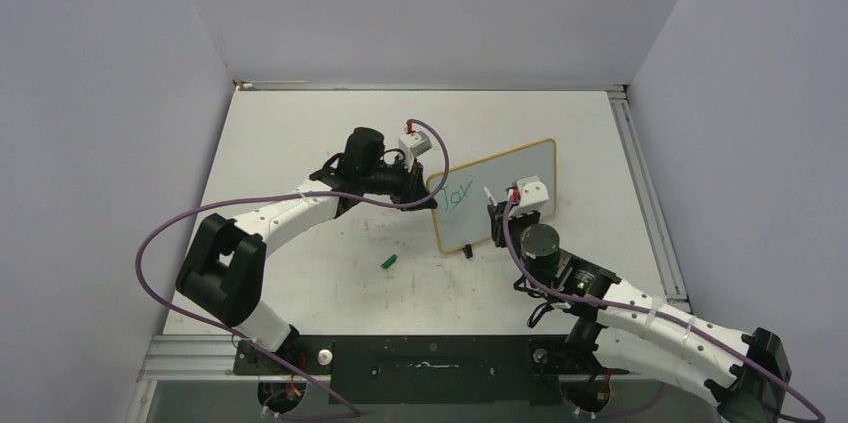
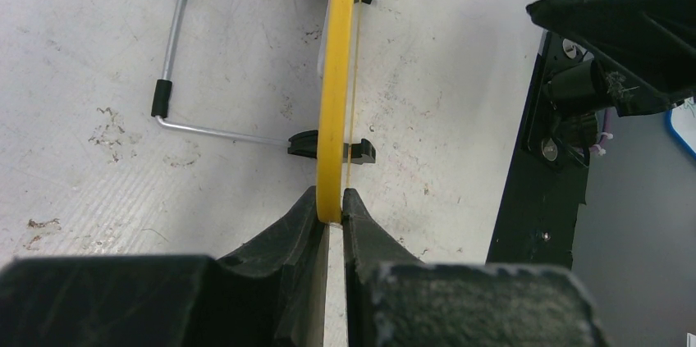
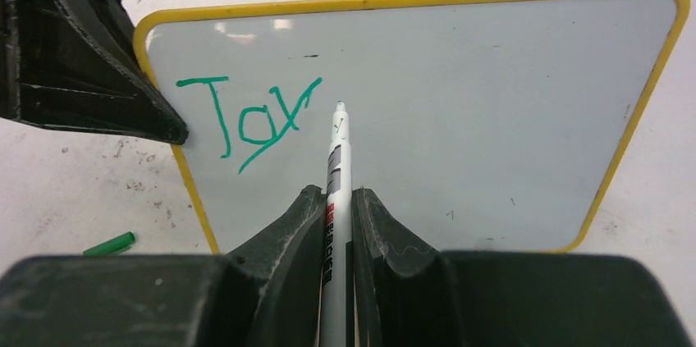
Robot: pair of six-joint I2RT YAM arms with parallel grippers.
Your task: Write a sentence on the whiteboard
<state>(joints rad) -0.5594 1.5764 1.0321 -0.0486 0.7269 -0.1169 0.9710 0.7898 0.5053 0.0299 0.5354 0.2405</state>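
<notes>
The whiteboard (image 1: 500, 183) stands tilted near the table's middle; in the right wrist view (image 3: 460, 109) its white face fills the frame, yellow rim around it. Teal writing (image 3: 246, 117) reading roughly "Joy" sits at its upper left; it also shows in the top view (image 1: 458, 199). My left gripper (image 1: 422, 191) is shut on the board's left edge; the left wrist view shows the yellow rim (image 2: 336, 76) edge-on between the fingers. My right gripper (image 3: 338, 199) is shut on a white marker (image 3: 336, 175), its tip just right of the writing.
A green marker cap (image 1: 389, 262) lies on the table left of the board's lower corner, also in the right wrist view (image 3: 109, 244). The board's wire stand (image 2: 168, 60) and black feet (image 2: 328, 147) rest on the scuffed table. Walls enclose the table on three sides.
</notes>
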